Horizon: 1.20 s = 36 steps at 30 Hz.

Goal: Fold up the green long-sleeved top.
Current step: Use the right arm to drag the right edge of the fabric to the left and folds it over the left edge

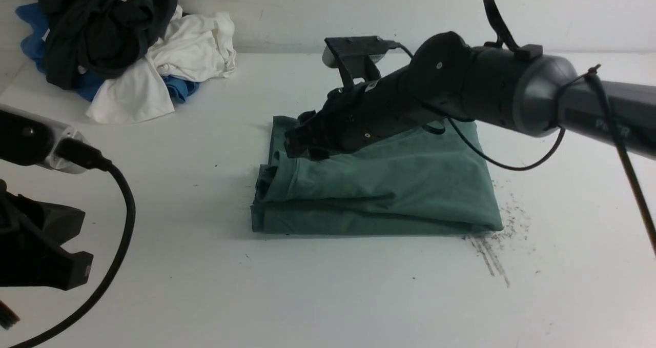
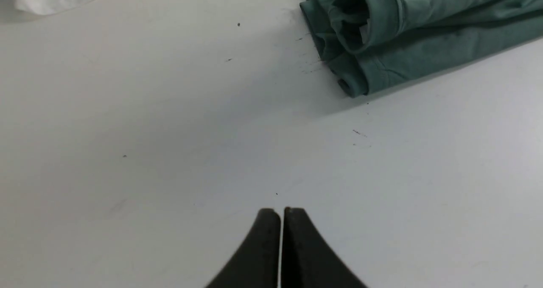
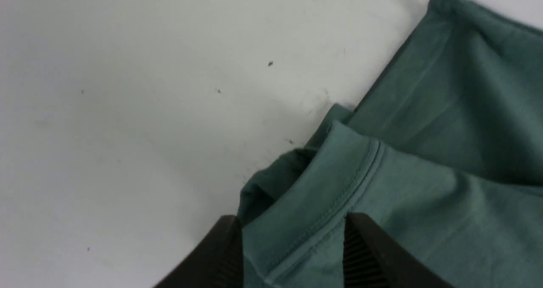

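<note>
One end effector (image 3: 292, 218) closes over the green top (image 1: 389, 174), empty (likely about to grasp it); the left (image 2: 282, 211) is closed, empty.

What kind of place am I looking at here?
Probably a robot test bench for handling laundry: a green top partly folded on a white table, and a heap of dark, white and blue clothes.

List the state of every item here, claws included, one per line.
Green top: partly folded, uneven
Left claw: shut, empty
Right claw: open, over the top
White garment: crumpled
Black garment: bunched up
Blue cloth: crumpled, partly covered
</note>
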Each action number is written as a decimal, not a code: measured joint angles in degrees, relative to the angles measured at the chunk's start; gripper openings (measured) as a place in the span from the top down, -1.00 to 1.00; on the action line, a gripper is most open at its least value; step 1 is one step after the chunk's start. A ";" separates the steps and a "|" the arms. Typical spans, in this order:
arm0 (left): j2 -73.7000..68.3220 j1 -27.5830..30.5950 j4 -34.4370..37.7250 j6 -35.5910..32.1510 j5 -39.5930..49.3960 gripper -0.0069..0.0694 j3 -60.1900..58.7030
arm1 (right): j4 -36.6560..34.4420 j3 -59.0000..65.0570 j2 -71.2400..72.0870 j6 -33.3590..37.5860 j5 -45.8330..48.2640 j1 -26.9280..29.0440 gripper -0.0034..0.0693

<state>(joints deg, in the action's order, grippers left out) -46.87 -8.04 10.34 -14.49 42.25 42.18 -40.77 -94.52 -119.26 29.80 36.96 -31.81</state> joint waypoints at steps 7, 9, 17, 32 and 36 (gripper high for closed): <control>0.00 0.00 0.09 0.00 -0.60 0.84 0.00 | -4.54 0.05 -9.38 4.92 -4.58 -1.09 0.64; 0.00 0.00 0.20 0.00 -1.66 0.84 0.00 | -8.13 0.05 -9.81 7.46 -5.57 -1.11 0.76; -3.26 0.00 10.00 -1.20 -1.19 0.84 0.85 | -3.97 0.05 5.32 13.07 0.56 1.25 0.89; -44.88 -2.10 45.80 -32.52 -0.24 0.84 25.23 | 17.78 12.01 9.79 1.14 13.64 11.59 0.89; -60.35 -5.82 45.67 -35.99 -0.08 0.84 36.08 | 17.85 14.83 5.37 1.62 6.61 11.64 0.89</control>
<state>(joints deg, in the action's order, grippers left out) -107.22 -13.87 56.00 -50.48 42.18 78.26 -22.92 -79.69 -113.89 31.43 43.58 -20.18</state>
